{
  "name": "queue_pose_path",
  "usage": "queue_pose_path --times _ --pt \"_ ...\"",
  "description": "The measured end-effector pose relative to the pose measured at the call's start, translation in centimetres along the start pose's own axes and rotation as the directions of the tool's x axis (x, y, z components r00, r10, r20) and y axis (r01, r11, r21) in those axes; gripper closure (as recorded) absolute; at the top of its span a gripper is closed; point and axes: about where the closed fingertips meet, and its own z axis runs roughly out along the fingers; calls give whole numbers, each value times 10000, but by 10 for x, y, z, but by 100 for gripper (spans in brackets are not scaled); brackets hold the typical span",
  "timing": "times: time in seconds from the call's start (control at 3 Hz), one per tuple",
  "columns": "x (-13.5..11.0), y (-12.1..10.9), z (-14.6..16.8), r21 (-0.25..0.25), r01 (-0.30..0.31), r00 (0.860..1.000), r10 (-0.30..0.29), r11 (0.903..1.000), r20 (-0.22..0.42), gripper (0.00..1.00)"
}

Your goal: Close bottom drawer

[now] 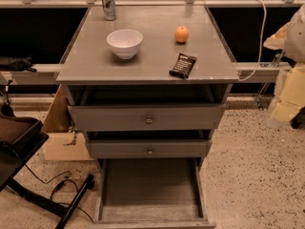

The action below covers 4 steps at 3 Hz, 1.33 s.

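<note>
Camera view: bottom drawer [151,190] is standing pulled far out, needing a push; gripper [287,104] is hanging at right, well apart, grip state unreadable.

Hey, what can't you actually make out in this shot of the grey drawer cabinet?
Camera view, one only:
Long shallow grey wooden bottom drawer, pulled out: front face and knob cut off by the bottom edge.
Silver drink can: label too small to read.
Dark snack bar: print too small.
Gripper: partly cut off; only pale finger and arm parts show at the right edge.
</note>
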Motion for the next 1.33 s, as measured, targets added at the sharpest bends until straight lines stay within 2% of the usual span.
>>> queue_pose_path --times 0.33,0.67,1.0,1.33 --pt "-1 -2 2 70 -19 10000 20 10000 -85 0" --pt "5 9 29 -127 -141 9998 143 9998 114 0" --pt "19 43 73 -51 -89 9987 91 9999 499 0" --pt "48 73 146 -236 -119 9992 128 9996 366 0"
